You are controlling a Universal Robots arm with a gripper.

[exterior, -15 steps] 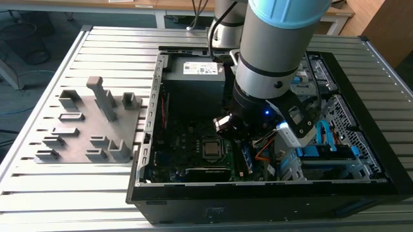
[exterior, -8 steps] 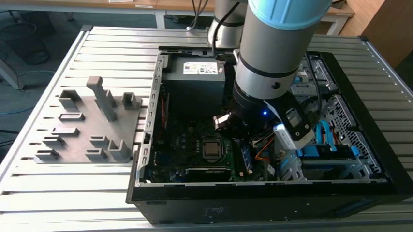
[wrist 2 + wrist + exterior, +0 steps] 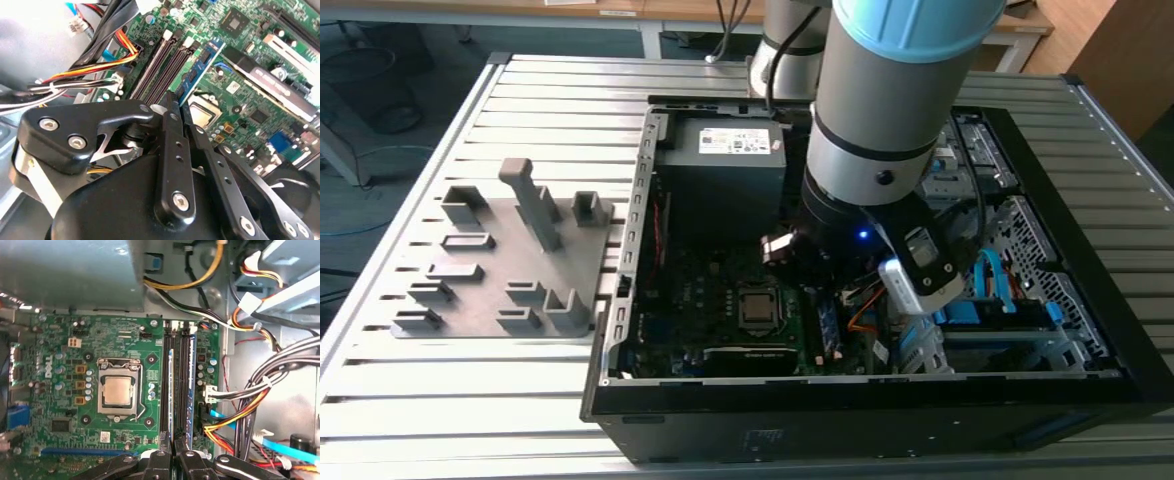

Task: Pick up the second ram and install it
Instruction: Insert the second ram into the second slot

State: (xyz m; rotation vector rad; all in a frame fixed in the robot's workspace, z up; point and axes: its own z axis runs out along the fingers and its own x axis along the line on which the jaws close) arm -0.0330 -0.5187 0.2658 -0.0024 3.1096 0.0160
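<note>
Inside the open PC case, the arm hides most of what we need. In the exterior view it hangs in from 12 o'clock, and its wrist covers the middle of the motherboard and the memory slots beneath.

The gripper is cut off by the frame edge in the first wrist view, and the gripper likewise in the second. The near end of the second ram is lost behind it. We cannot tell whether the gripper clamps the stick, presses on it or sits free of it.

The second ram stands edge-up on the CPU socket side of the slot bank. Blue edge and chips of the second ram are clear in the second wrist view. We cannot make out whether it is fully seated. Another blue-edged stick stands on the bank's far side.

Arm pose: near vertical, wrist down in the case, gripper lined up with the second ram's end. A grey holder block sits on the slatted table at 9 o'clock of the case, well apart.
</note>
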